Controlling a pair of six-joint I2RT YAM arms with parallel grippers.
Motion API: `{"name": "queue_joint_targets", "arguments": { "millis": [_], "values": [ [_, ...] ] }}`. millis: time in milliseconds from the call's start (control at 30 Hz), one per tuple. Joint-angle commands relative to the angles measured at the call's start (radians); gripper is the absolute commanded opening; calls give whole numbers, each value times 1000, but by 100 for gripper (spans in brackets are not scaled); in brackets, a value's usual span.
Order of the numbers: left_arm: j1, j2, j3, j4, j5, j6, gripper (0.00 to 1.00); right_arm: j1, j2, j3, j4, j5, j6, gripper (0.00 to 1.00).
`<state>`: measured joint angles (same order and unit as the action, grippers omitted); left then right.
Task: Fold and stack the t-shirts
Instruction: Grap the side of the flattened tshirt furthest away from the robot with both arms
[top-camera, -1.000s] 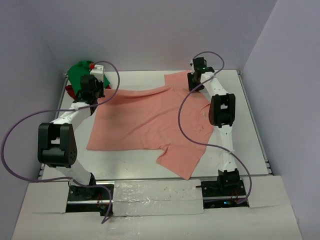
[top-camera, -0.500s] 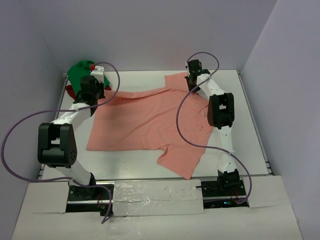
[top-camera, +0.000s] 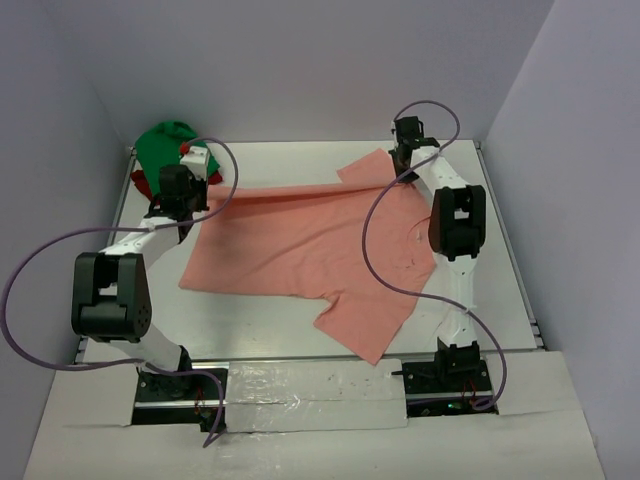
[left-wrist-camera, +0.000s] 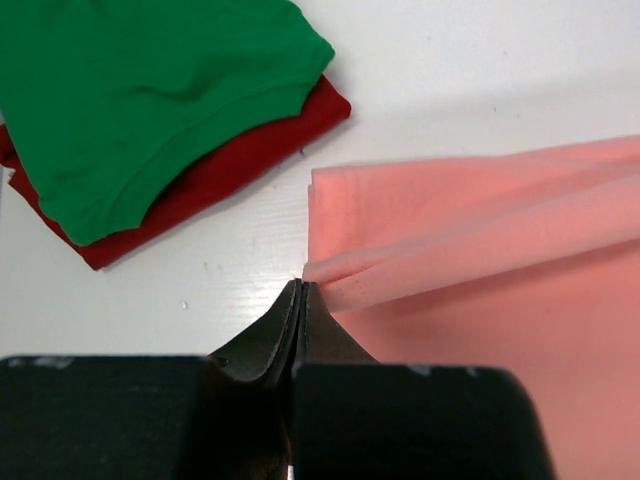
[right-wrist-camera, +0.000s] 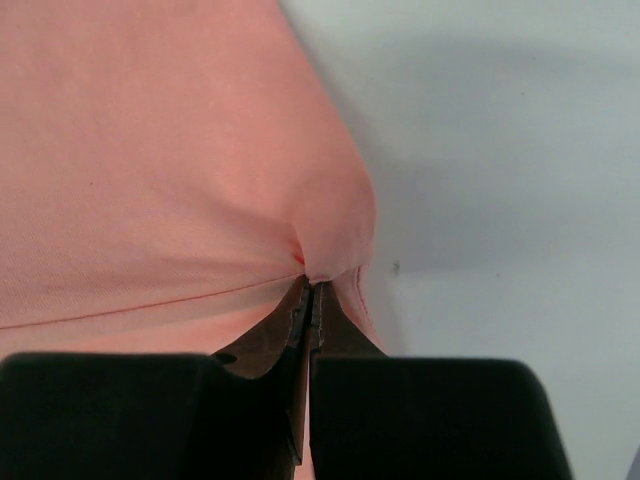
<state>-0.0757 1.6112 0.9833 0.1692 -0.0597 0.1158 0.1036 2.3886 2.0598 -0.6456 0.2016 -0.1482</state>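
Spread on worktop (top-camera: 260, 335): pink shirt (top-camera: 300, 245). Its far-left corner pinched by left gripper (left-wrist-camera: 300, 290), far-right edge by right gripper (right-wrist-camera: 308, 290). Held edge runs left-right; body lies nearward of both, so fold likely nearward.

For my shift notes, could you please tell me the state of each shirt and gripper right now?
pink shirt: spread out, not folded, far edge pinched at two points.
green shirt: folded, lying on the red shirt.
red shirt: folded, underneath the green shirt.
left gripper: shut on the pink shirt's edge.
right gripper: shut on the pink shirt's edge.
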Motion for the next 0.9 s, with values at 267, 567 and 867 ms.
{"name": "queue_joint_targets", "arguments": {
  "millis": [267,567,867],
  "values": [
    [31,-28,-87,49,78,15,0,-15,-183,-23,-2,-73,31,0],
    [31,36,-71,43,116,33,0,-15,-350,-102,-54,-177,68,0],
    [33,93,-47,-53,155,51,44,-15,-470,-170,-103,-217,70,0]
  ]
}}
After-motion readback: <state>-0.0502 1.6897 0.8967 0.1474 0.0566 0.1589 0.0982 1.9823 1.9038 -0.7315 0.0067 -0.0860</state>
